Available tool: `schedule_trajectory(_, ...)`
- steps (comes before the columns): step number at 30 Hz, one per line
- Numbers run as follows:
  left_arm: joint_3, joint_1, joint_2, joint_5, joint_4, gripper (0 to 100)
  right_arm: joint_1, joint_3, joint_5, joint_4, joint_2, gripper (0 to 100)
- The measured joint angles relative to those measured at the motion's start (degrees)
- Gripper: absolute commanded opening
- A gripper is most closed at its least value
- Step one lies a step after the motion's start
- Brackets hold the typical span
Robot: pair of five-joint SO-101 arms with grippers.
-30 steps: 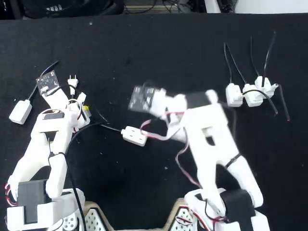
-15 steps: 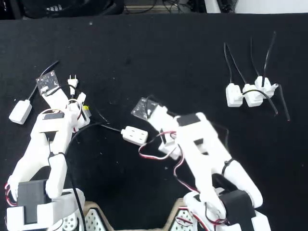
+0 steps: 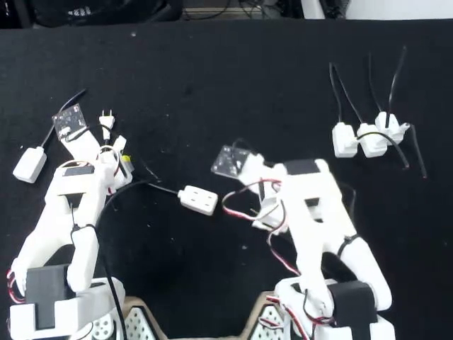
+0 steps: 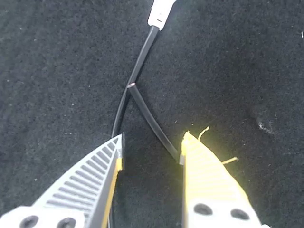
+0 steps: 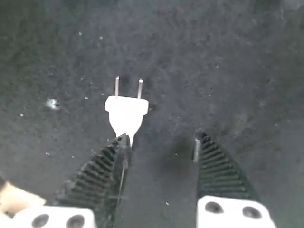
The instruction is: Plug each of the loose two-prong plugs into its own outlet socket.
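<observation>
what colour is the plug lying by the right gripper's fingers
The plug is white; the right wrist view shows it best.

Between the spread fingers of the right claw [image 5: 159, 137] the black table [image 5: 237, 57] gives room to pass forward; only the white plug [image 5: 126, 111] lies at one fingertip, touching it. From the fingertips of the left claw [image 4: 151, 142], also spread, two black cable strands [image 4: 141, 57] run and meet just ahead, but the gap between the fingers is bare table. The white outlet block [image 3: 198, 200] lies between the two arms.
</observation>
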Motion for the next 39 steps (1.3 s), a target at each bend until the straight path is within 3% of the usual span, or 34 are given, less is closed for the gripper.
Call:
schedule_trajectory(6,0.0,0.0,0.0,0.0,0.0,20,-2.5,5.9,-4.2,-5.2,-0.9,19.8)
schedule_trajectory(13,0.0,0.0,0.0,0.0,0.0,20,-6.0,6.4,-7.5,-4.1,-1.1,19.1)
schedule_trajectory(20,0.0,0.0,0.0,0.0,0.0,20,-6.1,6.9,-7.6,-4.1,-1.1,1.0)
schedule_trajectory(30,0.0,0.0,0.0,0.0,0.0,20,2.5,3.2,-7.6,-3.2,-3.3,1.1)
schedule_trajectory(34,0.0,0.0,0.0,0.0,0.0,20,3.6,4.1,-7.6,-8.3,-4.0,2.4)
schedule_trajectory(39,0.0,0.0,0.0,0.0,0.0,20,2.4,10.1,-7.6,-13.7,-4.0,18.7)
